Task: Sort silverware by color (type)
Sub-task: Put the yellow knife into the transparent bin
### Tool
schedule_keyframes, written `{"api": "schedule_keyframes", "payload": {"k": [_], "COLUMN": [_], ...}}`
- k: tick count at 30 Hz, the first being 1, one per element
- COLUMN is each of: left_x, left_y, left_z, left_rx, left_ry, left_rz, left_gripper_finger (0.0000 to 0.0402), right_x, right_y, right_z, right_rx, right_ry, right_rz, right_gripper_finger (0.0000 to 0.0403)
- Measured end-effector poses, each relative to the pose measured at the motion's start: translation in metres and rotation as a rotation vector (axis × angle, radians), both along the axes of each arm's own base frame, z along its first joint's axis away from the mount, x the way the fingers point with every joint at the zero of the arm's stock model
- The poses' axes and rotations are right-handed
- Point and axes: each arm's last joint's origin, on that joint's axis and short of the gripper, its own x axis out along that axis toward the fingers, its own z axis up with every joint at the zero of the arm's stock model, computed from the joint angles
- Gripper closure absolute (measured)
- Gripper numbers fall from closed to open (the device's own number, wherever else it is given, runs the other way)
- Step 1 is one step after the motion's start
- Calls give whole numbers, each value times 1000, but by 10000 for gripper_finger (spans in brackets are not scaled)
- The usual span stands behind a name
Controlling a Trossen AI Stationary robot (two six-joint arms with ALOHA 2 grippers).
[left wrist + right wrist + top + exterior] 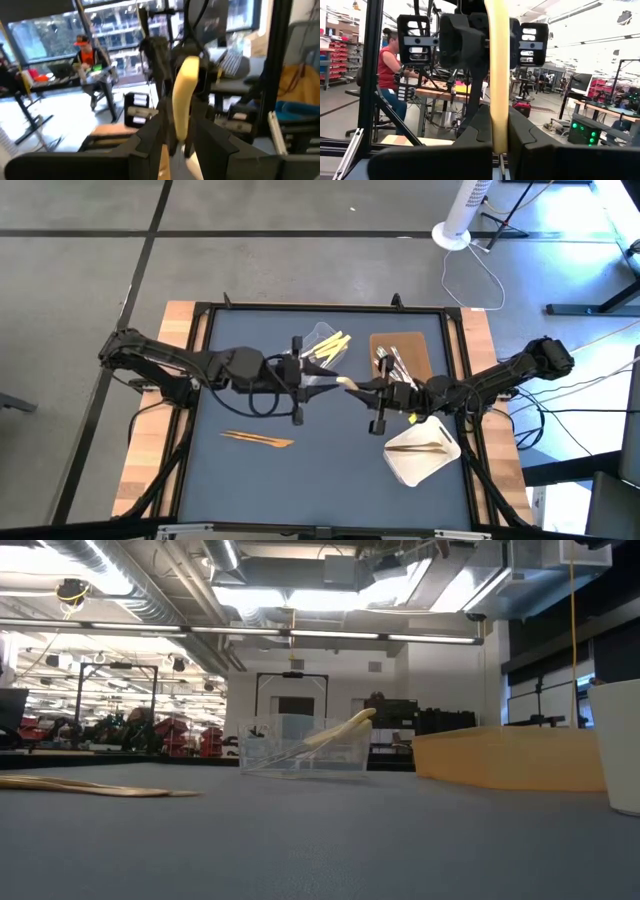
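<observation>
both arms meet over the middle of the tabletop [300,470], lifted off the surface. a pale yellow utensil [352,383] bridges the gap between them. the left gripper [322,380] has its fingers still apart at one end of it; in the left wrist view the yellow utensil stands up between the two dark fingers [150,135]. the right gripper [365,390] is clamped tight on the other end, and in the right wrist view the piece runs straight up from between its own fingers [525,135] with the left gripper facing it just beyond.

toward the far edge, left of centre, sits the clear plastic tub [325,345] with more pale yellow utensils [330,348] leaning out of it; the low view shows one tip poking over the tub's rim. just right of the tub, the brown tray [418,345] holds the shiny silver pieces [390,363]. near the right front corner, the white tray [420,465] carries a few pale utensils [418,443]. near the left front, two orange-brown utensils [257,438] lie flat on the bare surface, well apart from the trays.

people sit at desks in the room beyond.
</observation>
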Motion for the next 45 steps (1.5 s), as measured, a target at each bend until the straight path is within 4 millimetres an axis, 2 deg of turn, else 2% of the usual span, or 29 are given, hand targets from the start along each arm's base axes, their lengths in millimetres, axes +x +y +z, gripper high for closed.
{"api": "schedule_keyframes", "payload": {"k": [10,14,34,38,43,45], "left_x": [23,29,31,31,31,31], "left_y": [5,6,4,4,4,4], "left_z": [-7,-13,-17,-17,-17,-17], "left_rx": [0,5,1,2,5,6], "left_ry": [-94,-77,-58,-58,-59,-59], "left_rz": [-75,-70,-82,-78,-79,-79], "left_gripper_finger": [305,305,305,319,360,361], "right_x": [0,0,0,0,0,0], "right_y": [0,0,0,0,0,0], "right_z": [0,0,-1,-1,-1,-1], "right_rx": [0,-1,-4,-3,-5,-5], "right_ry": [0,2,8,8,8,8], "right_rz": [1,-1,0,0,3,4], "right_gripper_finger": [398,398,398,398,398,398]}}
